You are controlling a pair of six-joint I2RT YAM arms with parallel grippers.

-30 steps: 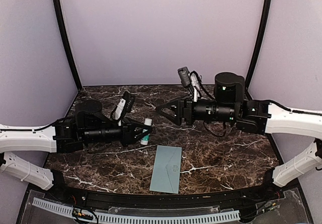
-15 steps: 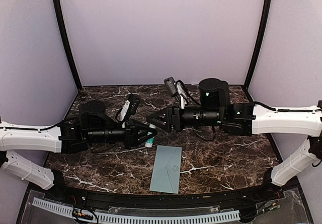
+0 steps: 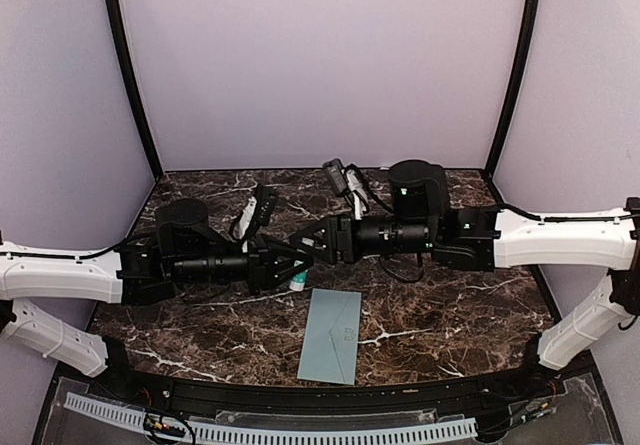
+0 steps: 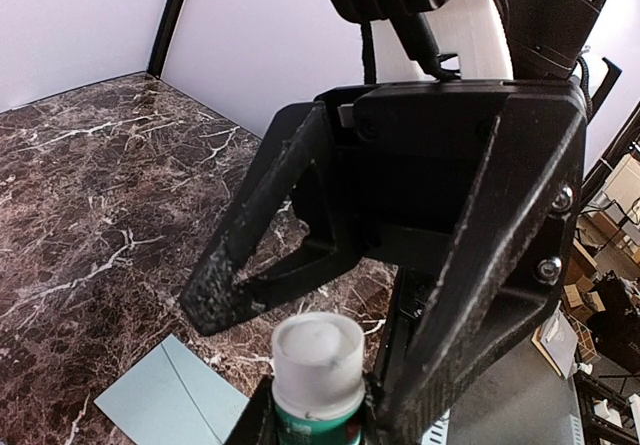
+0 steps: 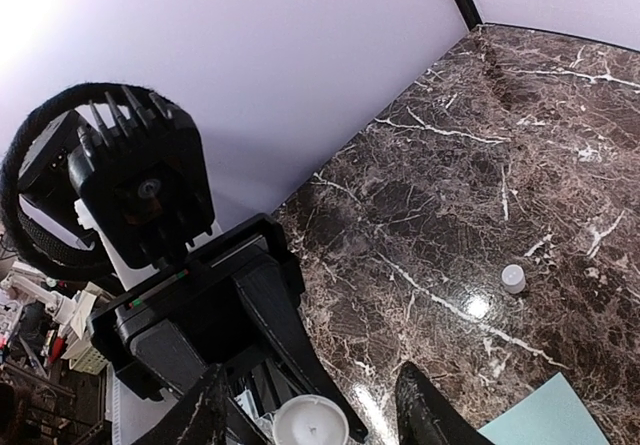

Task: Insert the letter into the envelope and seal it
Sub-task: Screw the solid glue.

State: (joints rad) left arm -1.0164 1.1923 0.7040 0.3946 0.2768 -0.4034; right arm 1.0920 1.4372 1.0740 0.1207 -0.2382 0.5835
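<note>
My left claw [image 3: 290,265] grips the glue stick [image 4: 318,370] firmly. My right claw [image 5: 312,407] stands open on both sides of its white top. The envelope [image 3: 333,335] lies flat on the bench [image 3: 450,305] at the near edge.

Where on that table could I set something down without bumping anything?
Bare marble table lies right of the envelope, between it and the right arm; the strip along the back wall looks free too. The middle is crowded: the left end effector holds a glue stick there, the right end effector open around it.
</note>
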